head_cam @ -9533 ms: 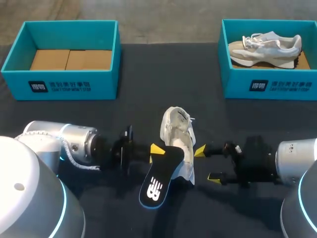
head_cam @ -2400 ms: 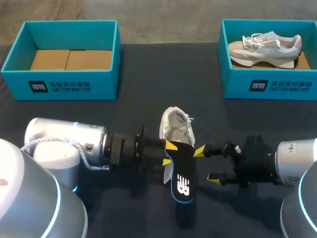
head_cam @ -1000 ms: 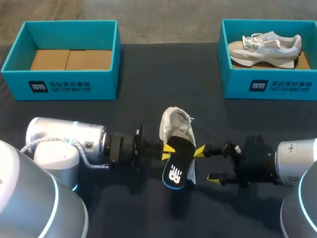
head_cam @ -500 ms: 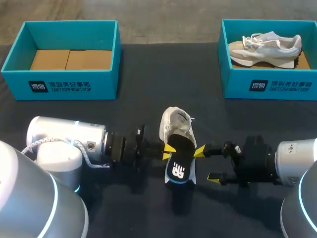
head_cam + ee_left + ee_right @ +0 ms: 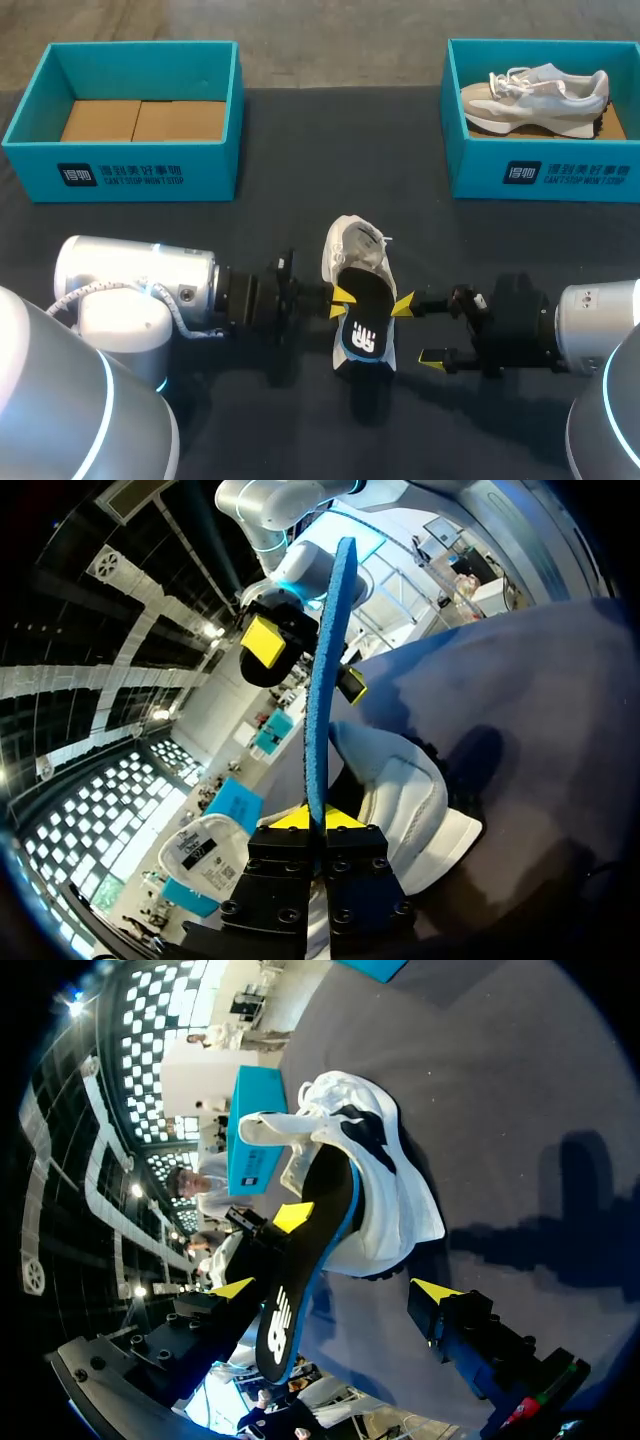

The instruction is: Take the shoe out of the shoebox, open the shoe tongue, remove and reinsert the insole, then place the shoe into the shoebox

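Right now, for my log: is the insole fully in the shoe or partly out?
Partly out: the insole has its front in the shoe; its logo end sticks out, held by the left gripper.

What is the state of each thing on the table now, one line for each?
shoe: standing on its sole, tongue open
insole: half inside shoe
left gripper: shut on insole
right gripper: open
left shoebox: open, no shoe inside
right shoebox: open, second shoe inside
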Available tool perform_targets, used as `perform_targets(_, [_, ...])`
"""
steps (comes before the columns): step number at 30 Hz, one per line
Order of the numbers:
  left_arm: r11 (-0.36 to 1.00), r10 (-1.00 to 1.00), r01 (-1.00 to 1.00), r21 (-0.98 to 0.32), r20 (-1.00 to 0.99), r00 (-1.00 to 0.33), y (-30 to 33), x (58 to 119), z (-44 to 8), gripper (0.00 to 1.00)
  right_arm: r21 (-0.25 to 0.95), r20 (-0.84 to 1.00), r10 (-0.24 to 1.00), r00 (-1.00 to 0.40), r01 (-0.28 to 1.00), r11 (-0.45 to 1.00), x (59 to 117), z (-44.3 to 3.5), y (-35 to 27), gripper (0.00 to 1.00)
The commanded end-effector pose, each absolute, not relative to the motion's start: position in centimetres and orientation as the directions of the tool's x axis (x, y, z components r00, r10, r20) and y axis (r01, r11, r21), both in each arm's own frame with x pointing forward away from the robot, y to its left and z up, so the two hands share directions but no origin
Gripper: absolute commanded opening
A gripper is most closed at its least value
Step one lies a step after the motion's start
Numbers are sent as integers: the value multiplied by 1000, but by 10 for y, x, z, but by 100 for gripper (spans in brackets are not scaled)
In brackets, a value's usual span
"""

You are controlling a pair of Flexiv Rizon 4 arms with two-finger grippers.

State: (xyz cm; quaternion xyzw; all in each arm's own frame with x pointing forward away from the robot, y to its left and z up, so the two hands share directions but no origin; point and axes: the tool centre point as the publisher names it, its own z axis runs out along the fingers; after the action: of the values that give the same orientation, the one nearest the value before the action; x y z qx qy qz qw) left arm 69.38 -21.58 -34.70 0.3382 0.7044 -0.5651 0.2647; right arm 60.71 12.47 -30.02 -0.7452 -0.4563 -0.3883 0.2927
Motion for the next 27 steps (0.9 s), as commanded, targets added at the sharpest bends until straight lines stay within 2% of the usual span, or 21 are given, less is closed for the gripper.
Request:
perform_targets(1, [150, 189, 778, -610, -755, -628, -219, 695, -348, 0, -82, 841, 459, 286, 906, -415, 607, -299, 127, 100])
perform_targets(15, [157, 180, 767, -622, -745, -642, -217, 698, -346, 0, -82, 841, 459, 286, 906, -415, 607, -299, 127, 100])
perform_targets(16, [154, 183, 765, -625, -743, -644, -217, 697, -346, 16, -82, 841, 459, 286, 906, -415, 607, -299, 127, 100])
perform_targets(27, [133, 187, 767, -628, -744, -641, -221, 691, -342, 27, -82, 841, 459, 286, 906, -415, 607, -299, 127, 100])
